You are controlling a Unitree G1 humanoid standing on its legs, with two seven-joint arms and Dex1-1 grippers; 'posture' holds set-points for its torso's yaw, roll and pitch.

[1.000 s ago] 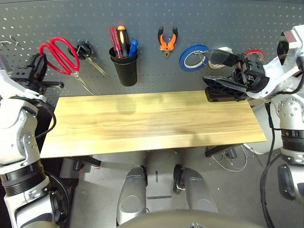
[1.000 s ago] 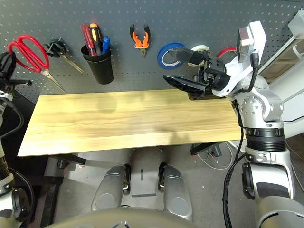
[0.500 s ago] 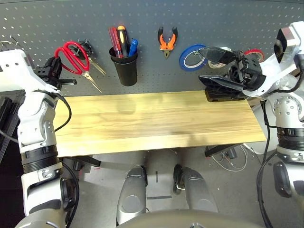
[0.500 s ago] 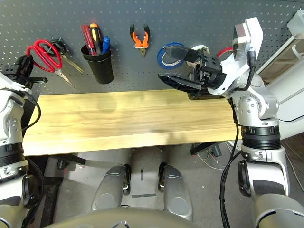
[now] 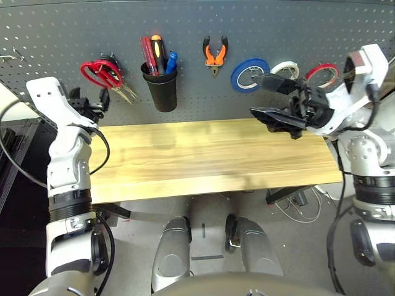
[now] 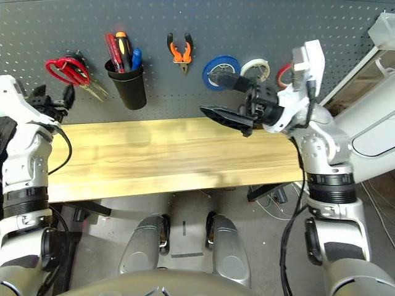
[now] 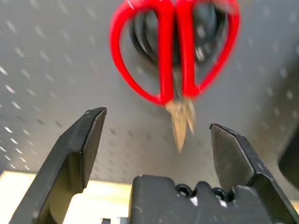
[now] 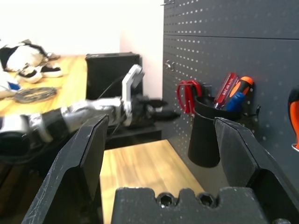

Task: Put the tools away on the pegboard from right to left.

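Note:
The pegboard (image 5: 296,31) spans the back wall. The red-handled scissors (image 5: 97,70) hang at its left, blades down, over a black-handled pair (image 5: 113,61). My left gripper (image 5: 94,106) is open just below and in front of them; in the left wrist view the scissors (image 7: 175,51) hang free beyond its fingers (image 7: 79,149). The slim red-handled screwdriver (image 5: 147,52) stands in the black cup (image 5: 163,89). Further right hang the orange-handled pliers (image 5: 215,52) and, far right, the red tape ring (image 5: 325,73). My right gripper (image 5: 257,95) is open and empty above the table's right end.
A blue tape roll (image 5: 250,74) and a white tape roll (image 5: 285,66) hang between the pliers and the red ring. Orange- and blue-handled drivers share the cup. The bare wooden tabletop (image 5: 203,154) lies below the pegboard.
My left gripper carried the red scissors rightward to the hook by the black-handled pair, then opened and let them go. My right arm drifted a little left, still open.

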